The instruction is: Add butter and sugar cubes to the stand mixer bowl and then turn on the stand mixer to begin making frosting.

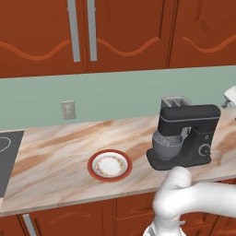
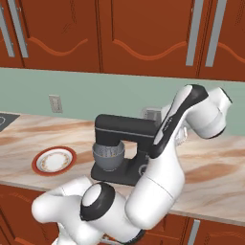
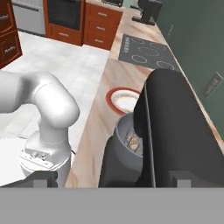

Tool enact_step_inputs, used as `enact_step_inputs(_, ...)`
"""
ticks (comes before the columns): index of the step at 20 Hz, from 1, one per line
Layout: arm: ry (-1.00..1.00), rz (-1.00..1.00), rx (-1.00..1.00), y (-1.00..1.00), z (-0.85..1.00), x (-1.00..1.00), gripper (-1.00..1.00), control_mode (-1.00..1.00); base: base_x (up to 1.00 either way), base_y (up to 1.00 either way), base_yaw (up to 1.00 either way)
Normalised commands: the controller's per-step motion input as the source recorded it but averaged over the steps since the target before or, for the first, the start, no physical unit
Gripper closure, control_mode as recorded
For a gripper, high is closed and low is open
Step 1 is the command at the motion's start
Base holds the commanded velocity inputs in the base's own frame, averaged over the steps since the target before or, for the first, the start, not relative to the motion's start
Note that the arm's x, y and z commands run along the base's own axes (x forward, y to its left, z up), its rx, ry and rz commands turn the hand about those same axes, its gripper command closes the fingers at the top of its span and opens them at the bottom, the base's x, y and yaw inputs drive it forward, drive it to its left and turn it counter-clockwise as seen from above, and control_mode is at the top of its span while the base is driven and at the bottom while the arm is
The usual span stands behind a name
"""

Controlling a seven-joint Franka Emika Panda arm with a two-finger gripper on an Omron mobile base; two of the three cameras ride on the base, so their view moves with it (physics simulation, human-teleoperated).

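I saw the stand mixer (image 1: pixel 186 137) standing on the marble worktop (image 1: pixel 55 161), a black machine with a flat base, an upright column bearing a round dial (image 1: pixel 204 150), and a long head reaching over the stand mixer bowl (image 1: pixel 167 145). The bowl was grey metal, deep and tapered, with the wire whisk hanging inside it. From the hand view I looked down past the head into the bowl and made out pale and tan bits at the bottom. A red-rimmed white plate (image 1: pixel 109 165) lay just left of the mixer. My end effector's jaws stood wide apart, holding nothing.
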Motion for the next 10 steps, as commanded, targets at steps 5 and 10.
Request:
enact_step_inputs(5,-0.1,-0.06,0.0,-0.15,-0.03,-0.87,-1.0,-1.0,0.0,0.0,0.0)
enact_step_inputs(10,-0.21,-0.1,0.04,0.0,-0.23,-0.97,-1.0,-1.0,0.0,0.0,0.0)
